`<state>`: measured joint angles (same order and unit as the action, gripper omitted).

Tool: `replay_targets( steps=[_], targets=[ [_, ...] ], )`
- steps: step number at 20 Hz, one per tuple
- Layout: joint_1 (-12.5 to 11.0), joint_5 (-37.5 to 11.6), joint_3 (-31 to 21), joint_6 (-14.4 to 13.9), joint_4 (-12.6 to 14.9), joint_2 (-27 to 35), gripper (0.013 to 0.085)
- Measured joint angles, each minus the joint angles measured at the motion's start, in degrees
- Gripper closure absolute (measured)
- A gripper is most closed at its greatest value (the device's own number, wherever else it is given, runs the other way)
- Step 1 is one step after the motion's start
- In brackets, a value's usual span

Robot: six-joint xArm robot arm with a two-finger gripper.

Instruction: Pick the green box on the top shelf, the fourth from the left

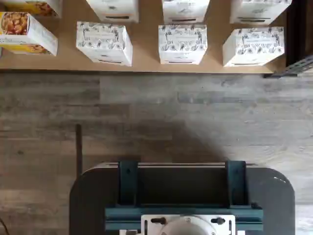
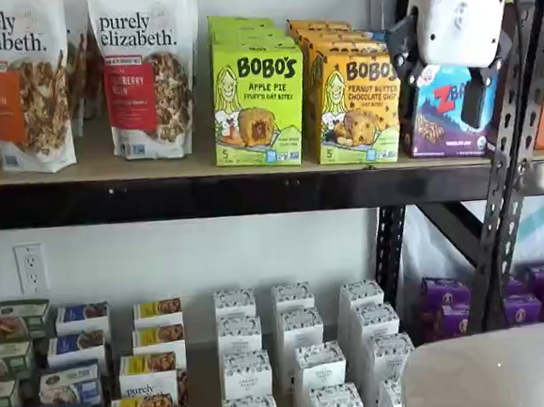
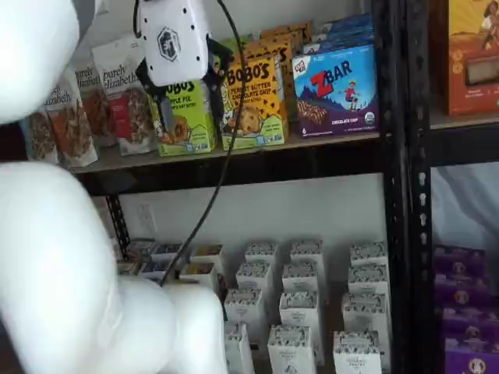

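The green box [image 2: 257, 101] is a lime-green Bobo's Apple Pie carton standing upright on the top shelf [image 2: 109, 164], with more green cartons behind it. It also shows in a shelf view [image 3: 187, 117], partly hidden by my gripper. My gripper [image 2: 441, 96] hangs in front of the shelf at top-shelf height, clear of the boxes. Its white body and two black fingers show in both shelf views [image 3: 191, 97]. A gap shows between the fingers and nothing is held. The wrist view shows neither the green box nor the fingers.
Granola bags [image 2: 147, 72] stand left of the green box. A yellow-orange Bobo's box [image 2: 355, 103] and a blue ZBar box [image 3: 335, 89] stand to its right. A black upright [image 2: 508, 147] is at the right. White patterned boxes [image 1: 182, 44] fill the lower shelf. The white arm [image 3: 54, 257] fills the foreground.
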<state>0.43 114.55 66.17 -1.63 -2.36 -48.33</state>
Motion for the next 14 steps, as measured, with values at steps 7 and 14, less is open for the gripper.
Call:
replay_targets(
  steps=[7,14],
  targets=[
    [-10.56,-2.78,-2.5,6.09,-12.44,-2.29,0.013],
    [-6.04,-6.95,-3.77,3.2,-10.07,-2.27,0.013]
  ],
)
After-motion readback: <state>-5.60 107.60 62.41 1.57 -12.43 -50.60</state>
